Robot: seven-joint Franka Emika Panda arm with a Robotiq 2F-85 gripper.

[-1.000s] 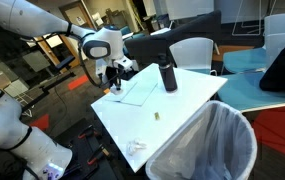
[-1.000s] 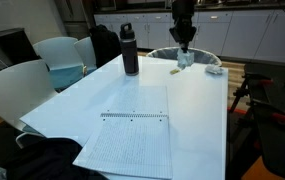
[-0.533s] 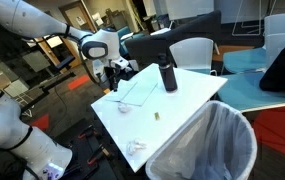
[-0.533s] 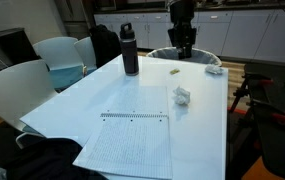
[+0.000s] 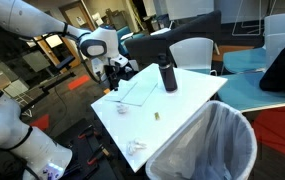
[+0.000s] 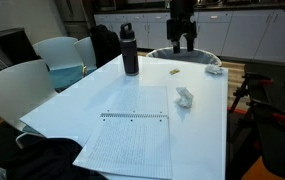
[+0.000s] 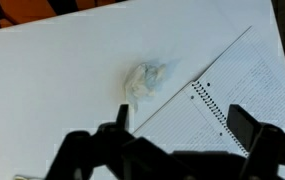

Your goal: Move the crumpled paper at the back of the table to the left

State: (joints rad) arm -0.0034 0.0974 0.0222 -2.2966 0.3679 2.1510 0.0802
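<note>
The small white crumpled paper (image 6: 184, 96) lies loose on the white table (image 6: 112, 95), just beyond the far corner of a lined spiral notebook (image 6: 132, 142). In an exterior view the crumpled paper (image 5: 123, 110) rests near the table's edge on the robot's side. My gripper (image 6: 184, 44) hangs well above it, open and holding nothing. In the wrist view the crumpled paper (image 7: 142, 82) lies below the gripper (image 7: 185, 125), close to the left finger (image 7: 122, 114) and beside the notebook (image 7: 232, 90).
A black bottle (image 6: 129, 50) stands on the table. A larger loose white paper (image 6: 214, 69) and a tiny yellowish scrap (image 6: 176, 72) lie near the bin with a clear liner (image 5: 207, 140). White chairs (image 6: 32, 75) stand along one side.
The gripper has opened and let go of the crumpled paper, which dropped onto the table beside the notebook. The gripper has then lifted a little.
</note>
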